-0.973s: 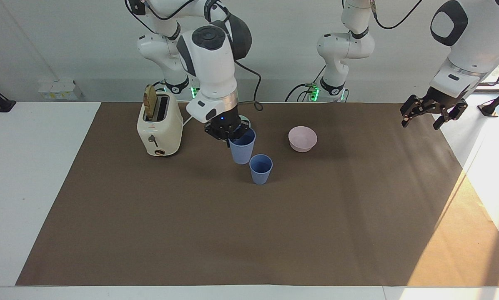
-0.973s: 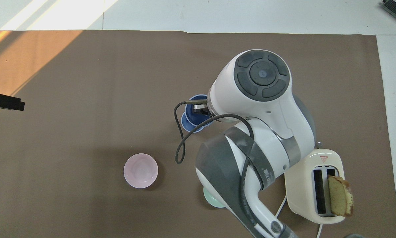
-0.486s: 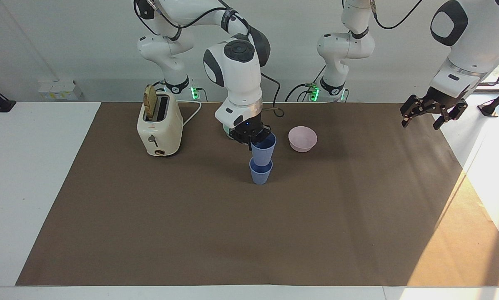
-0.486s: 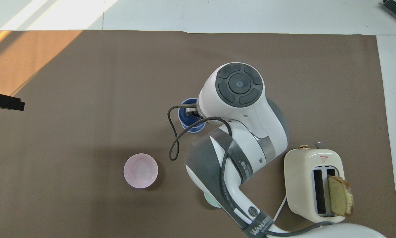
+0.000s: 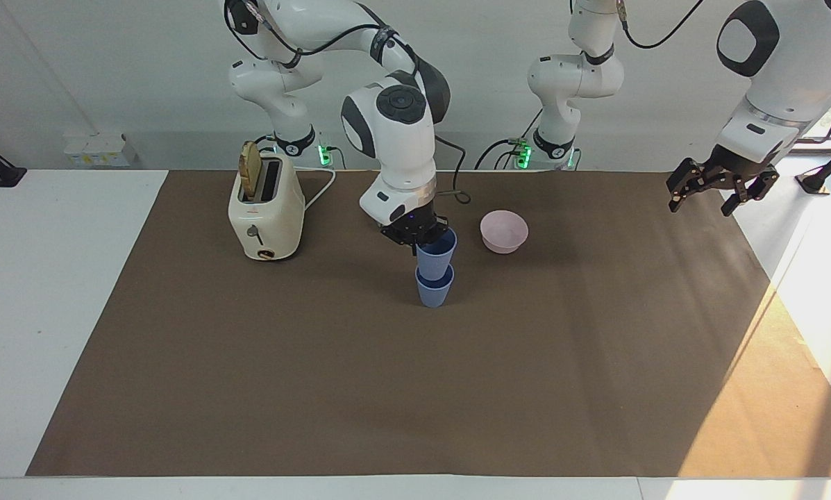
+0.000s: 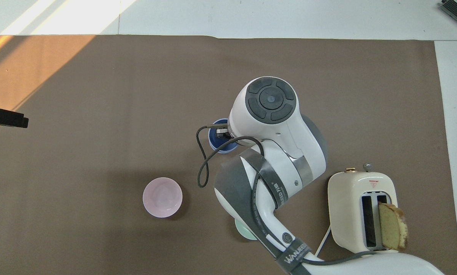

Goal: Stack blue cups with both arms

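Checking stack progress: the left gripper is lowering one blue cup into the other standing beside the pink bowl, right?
Wrong arm. In the facing view the right gripper holds the upper blue cup in the standing cup, beside the pink bowl. The left gripper waits at the table's edge.

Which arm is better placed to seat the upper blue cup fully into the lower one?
Right. The right gripper holds the upper cup, partly nested in the lower cup. The left gripper waits over the table's edge.

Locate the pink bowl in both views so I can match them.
Facing view: pink bowl right of centre, beside the stacked blue cups.
Overhead view: pink bowl lower left of centre.
Shared landmark: the toaster, at the right arm's end of the table.
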`<action>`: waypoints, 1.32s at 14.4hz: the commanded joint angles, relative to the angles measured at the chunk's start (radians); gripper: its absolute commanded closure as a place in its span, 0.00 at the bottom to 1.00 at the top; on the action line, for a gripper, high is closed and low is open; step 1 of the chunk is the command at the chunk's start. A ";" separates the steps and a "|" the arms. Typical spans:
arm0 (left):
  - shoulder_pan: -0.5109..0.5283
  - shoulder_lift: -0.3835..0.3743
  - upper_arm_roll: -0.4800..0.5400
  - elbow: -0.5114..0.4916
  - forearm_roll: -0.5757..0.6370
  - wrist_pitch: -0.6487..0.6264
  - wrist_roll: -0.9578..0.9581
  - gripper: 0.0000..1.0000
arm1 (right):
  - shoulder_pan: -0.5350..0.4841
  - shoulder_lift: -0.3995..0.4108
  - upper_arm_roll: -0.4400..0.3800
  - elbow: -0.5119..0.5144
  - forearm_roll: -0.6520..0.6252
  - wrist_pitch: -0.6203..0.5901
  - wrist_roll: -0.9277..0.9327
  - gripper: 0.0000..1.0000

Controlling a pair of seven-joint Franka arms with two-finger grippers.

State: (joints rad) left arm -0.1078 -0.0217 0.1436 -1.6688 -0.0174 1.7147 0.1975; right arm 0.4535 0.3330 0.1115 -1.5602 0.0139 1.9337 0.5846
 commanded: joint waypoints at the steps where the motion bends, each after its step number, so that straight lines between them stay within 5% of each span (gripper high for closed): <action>1: 0.008 0.000 -0.006 0.017 0.020 -0.023 0.002 0.00 | -0.001 -0.009 0.004 -0.026 -0.011 0.027 0.023 1.00; 7: 0.004 -0.001 -0.009 0.015 0.020 -0.033 0.002 0.00 | 0.001 -0.008 0.005 -0.041 -0.005 0.070 0.020 0.96; 8: 0.004 -0.001 -0.009 0.015 0.020 -0.029 0.000 0.00 | -0.005 -0.006 0.005 -0.041 -0.003 0.070 0.018 0.61; 9: 0.004 -0.001 -0.007 0.015 0.020 -0.029 0.000 0.00 | -0.007 -0.005 0.005 -0.041 -0.003 0.070 0.018 0.40; 10: 0.005 -0.001 -0.009 0.015 0.020 -0.032 0.000 0.00 | -0.007 -0.005 0.004 -0.041 -0.003 0.076 0.018 0.08; 11: 0.007 -0.001 -0.007 0.015 0.020 -0.032 0.000 0.00 | -0.007 -0.005 0.004 -0.041 -0.008 0.076 0.021 0.00; 16: 0.011 -0.001 -0.007 0.015 0.020 -0.030 0.000 0.00 | -0.038 -0.021 -0.004 -0.012 -0.017 0.035 0.009 0.00; 19: 0.013 -0.001 -0.007 0.015 0.020 -0.029 0.002 0.00 | -0.096 -0.043 -0.013 0.089 -0.020 -0.121 -0.040 0.00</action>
State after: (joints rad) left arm -0.1077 -0.0217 0.1447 -1.6688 -0.0174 1.7094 0.1975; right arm 0.3980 0.3118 0.0953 -1.5332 0.0068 1.9073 0.5770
